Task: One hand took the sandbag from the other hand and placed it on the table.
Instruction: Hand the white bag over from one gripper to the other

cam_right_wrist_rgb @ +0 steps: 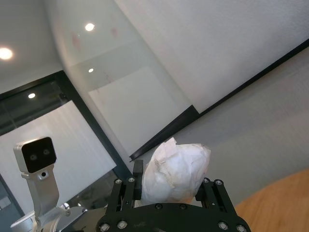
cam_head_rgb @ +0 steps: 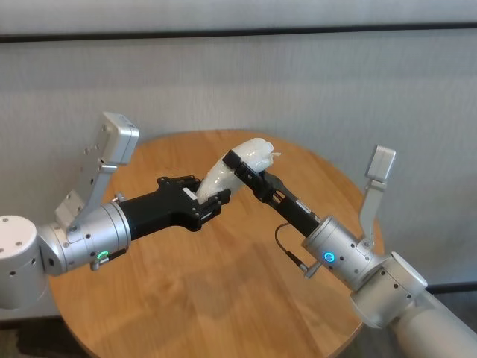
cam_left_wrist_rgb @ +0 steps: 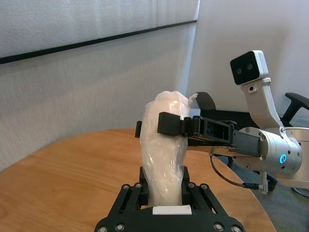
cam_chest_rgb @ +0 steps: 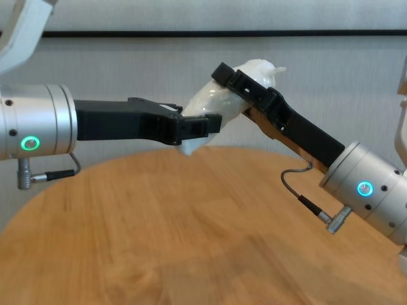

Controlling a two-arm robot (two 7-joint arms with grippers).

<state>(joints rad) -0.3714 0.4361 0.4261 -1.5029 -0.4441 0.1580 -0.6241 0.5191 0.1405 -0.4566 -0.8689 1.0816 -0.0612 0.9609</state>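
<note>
Grey panelled wall fills the background, and below it a round wooden table [cam_head_rgb: 223, 298] spreads under both arms with nothing resting on it where you can see. You have the sandbag [cam_head_rgb: 231, 170] held up in the air between the two tools, well clear of the wood. Your left gripper [cam_head_rgb: 211, 203], the one with the green ring, is opening around the bag's lower end; the left wrist view shows the white pouch rising straight out from between its fingers. Your right gripper [cam_head_rgb: 240, 162], blue ring, is clamped across the upper part, just short of the small tied tip, which pokes out beyond its fingers. So both tools are at the bag at once, one at each end, with a short stretch of free pouch between them. Judge the bag as soft and loosely filled: it bulges and creases around the right fingers [cam_left_wrist_rgb: 170, 123] and bends along its length, so it will probably sag or fold once one end is let go. It looks light for these arms, and the crinkled skin seems grippy rather than slick, though thin enough to tear if you pull the ends apart. Take it across the thick body, as the right tool does, not by the tied tip, and expect the filling to shift when it meets the table.
</note>
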